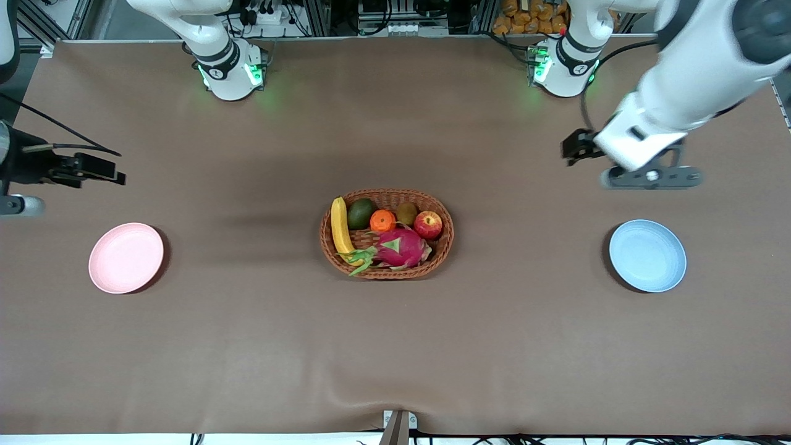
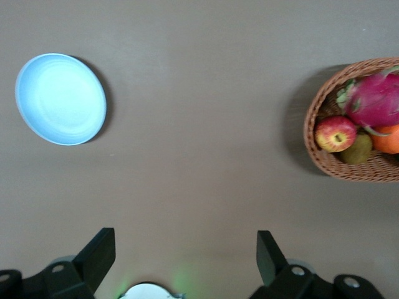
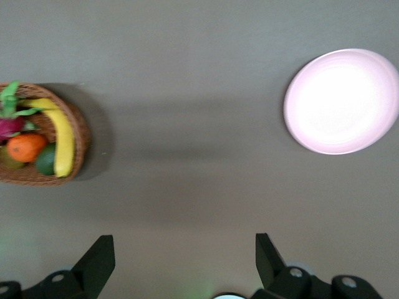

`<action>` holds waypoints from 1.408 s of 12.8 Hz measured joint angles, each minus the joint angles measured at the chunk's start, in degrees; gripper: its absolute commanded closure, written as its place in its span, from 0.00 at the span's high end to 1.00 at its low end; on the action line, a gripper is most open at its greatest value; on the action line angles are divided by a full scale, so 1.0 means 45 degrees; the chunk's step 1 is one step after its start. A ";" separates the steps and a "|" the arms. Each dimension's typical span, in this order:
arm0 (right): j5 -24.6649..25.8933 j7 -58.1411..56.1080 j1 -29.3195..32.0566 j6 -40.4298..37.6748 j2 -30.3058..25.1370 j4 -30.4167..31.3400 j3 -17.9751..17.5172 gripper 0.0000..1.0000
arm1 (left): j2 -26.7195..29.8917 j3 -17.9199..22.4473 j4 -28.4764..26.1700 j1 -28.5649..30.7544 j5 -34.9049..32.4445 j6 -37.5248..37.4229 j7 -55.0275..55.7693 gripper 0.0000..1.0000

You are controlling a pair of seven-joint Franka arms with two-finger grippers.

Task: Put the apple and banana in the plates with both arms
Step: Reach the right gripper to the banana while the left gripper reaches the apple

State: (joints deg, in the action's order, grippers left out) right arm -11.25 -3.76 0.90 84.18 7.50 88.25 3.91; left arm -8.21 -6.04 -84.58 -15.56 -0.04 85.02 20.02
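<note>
The red apple (image 1: 428, 224) and the yellow banana (image 1: 339, 225) lie in the wicker basket (image 1: 386, 272) at the table's middle. The pink plate (image 1: 126, 257) lies toward the right arm's end and the blue plate (image 1: 647, 255) toward the left arm's end; both are empty. My left gripper (image 1: 652, 177) hangs open and empty above bare table, near the blue plate (image 2: 61, 98); the left wrist view also shows the apple (image 2: 335, 133). My right gripper (image 1: 15, 205) hangs open and empty near the pink plate (image 3: 341, 101); the right wrist view also shows the banana (image 3: 61, 140).
The basket also holds a pink dragon fruit (image 1: 401, 247), an orange fruit (image 1: 382, 220), a dark green fruit (image 1: 361, 213) and a brown kiwi (image 1: 406, 212). A brown cloth covers the table. The arm bases stand at the edge farthest from the front camera.
</note>
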 measured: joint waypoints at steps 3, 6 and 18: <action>-0.0443 0.0619 -0.0170 0.0237 0.0563 0.0024 -0.0064 1.00 | -0.0637 -0.0005 0.0002 -0.0686 0.0001 0.0793 0.0578 1.00; -0.0998 0.2091 -0.0883 0.1071 0.1083 0.0045 -0.0166 1.00 | -0.1519 -0.0014 -0.0024 -0.1589 0.0002 0.2083 0.1841 1.00; -0.3892 0.5001 -0.3235 0.3953 0.4035 0.0345 -0.0239 1.00 | -0.5266 -0.0022 -0.0431 -0.4386 -0.0003 0.6754 0.3308 1.00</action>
State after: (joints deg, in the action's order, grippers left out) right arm -28.76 18.74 -13.65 101.97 25.66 89.80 2.83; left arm -31.91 -6.14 -86.52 -35.30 -0.05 115.42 34.91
